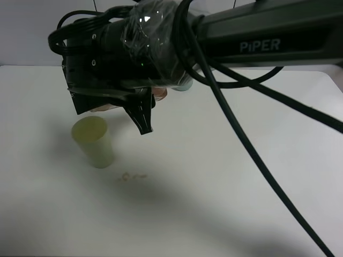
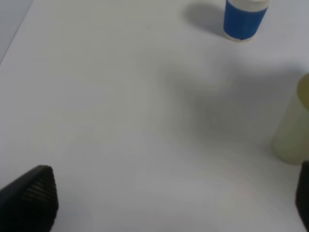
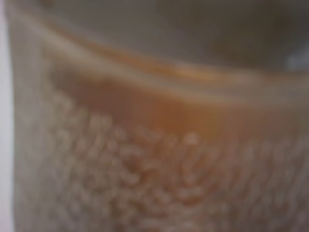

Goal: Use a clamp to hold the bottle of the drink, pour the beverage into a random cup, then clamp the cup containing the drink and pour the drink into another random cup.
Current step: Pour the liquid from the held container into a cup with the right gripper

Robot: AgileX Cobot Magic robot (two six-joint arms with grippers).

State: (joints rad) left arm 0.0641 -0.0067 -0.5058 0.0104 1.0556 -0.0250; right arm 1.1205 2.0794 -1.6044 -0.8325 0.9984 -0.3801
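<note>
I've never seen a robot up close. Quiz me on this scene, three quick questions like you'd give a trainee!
1. True or false: the yellow cup stands upright on the table.
2. What colour is the liquid in the bottle? A clear; B brown; C green.
3. Fill in: the left gripper is wide ____, with nothing between its fingers.
Key: 1 true; 2 B; 3 open.
</note>
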